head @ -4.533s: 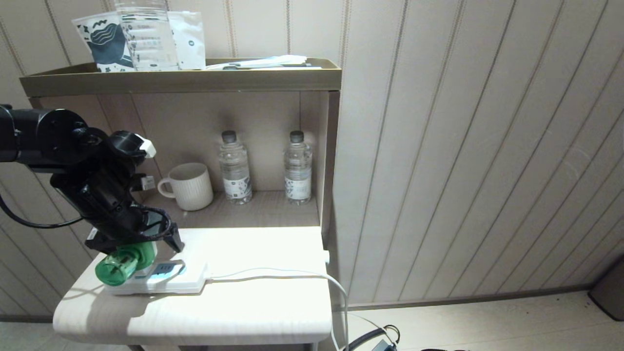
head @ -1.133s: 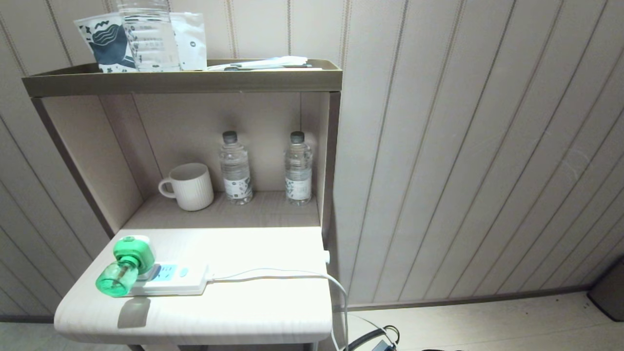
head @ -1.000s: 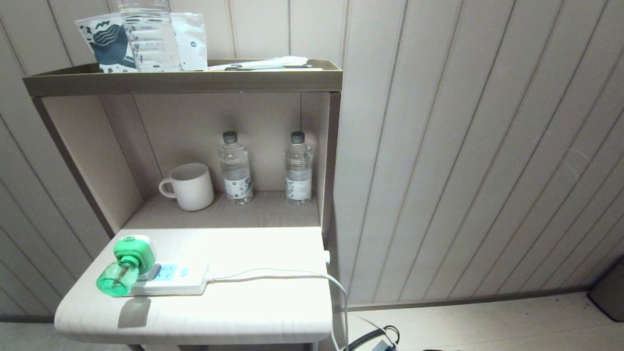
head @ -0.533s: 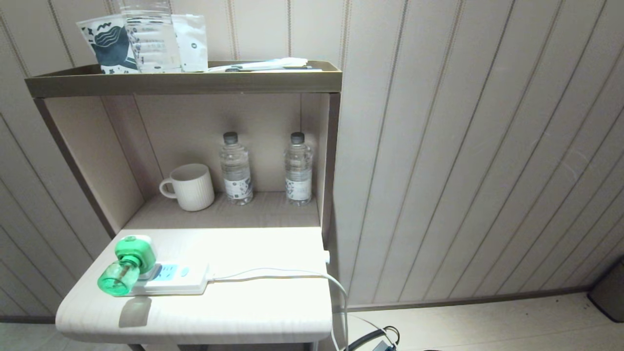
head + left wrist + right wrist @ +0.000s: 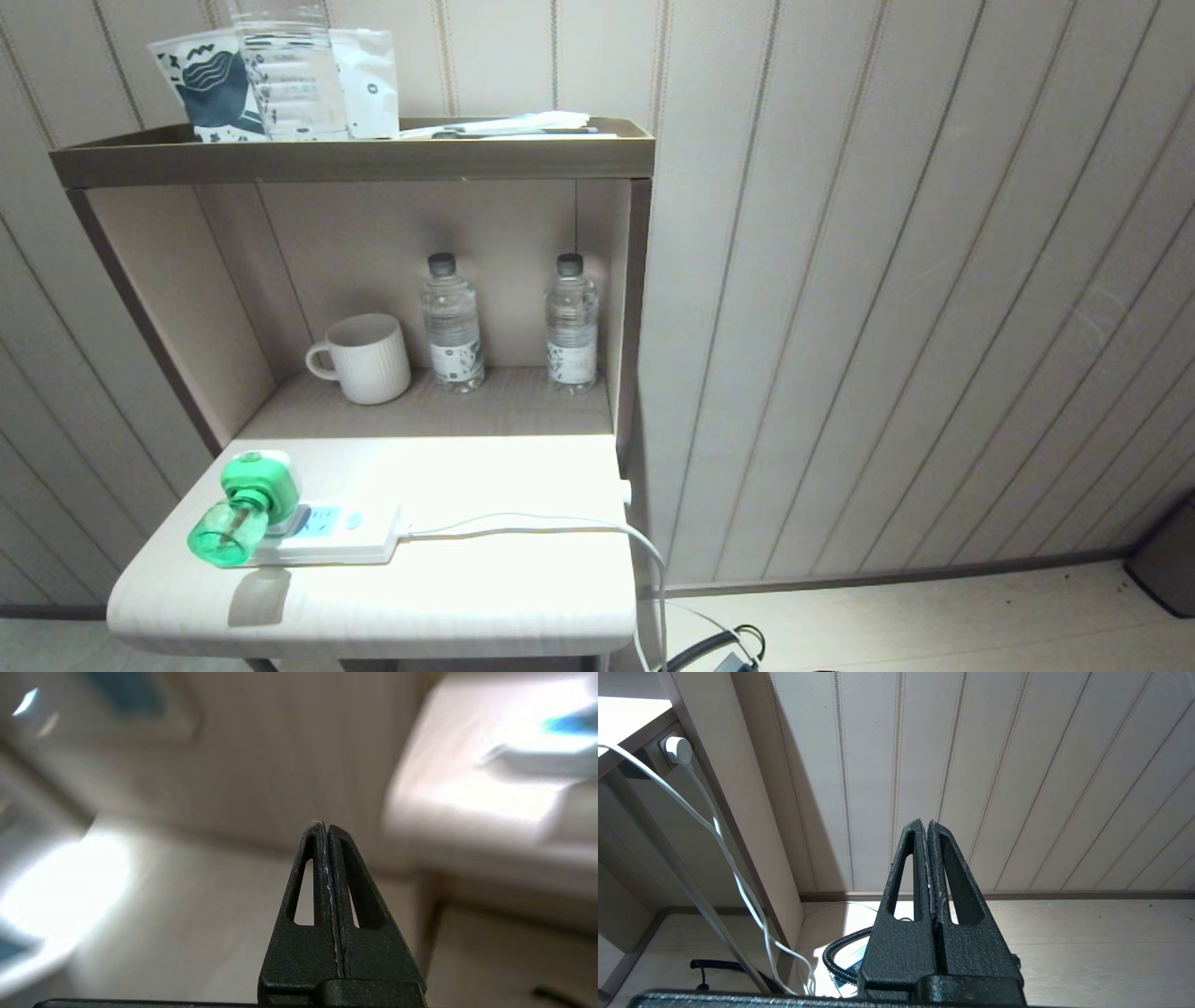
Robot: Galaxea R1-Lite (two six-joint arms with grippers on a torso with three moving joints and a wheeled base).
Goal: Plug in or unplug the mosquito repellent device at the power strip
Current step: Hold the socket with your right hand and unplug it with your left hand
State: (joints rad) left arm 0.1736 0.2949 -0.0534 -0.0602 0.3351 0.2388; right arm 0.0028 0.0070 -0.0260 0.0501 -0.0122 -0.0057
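Showing device point(image 5: 245, 504) seated in strip point(image 5: 322, 534), head view; wrist views: both hands point(image 5: 325, 828) point(image 5: 924, 823) pressed together, surroundings possibly floor.

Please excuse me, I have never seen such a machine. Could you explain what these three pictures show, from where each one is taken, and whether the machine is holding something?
It is a two-armed robot. The wide picture comes from its head camera, with neither arm in it. The mosquito repellent device sits in the left end of the power strip on the white table. In the niche behind stand a mug and two water bottles. The other pictures come from cameras on the wrists. The left gripper and the right gripper are both shut and hold nothing.
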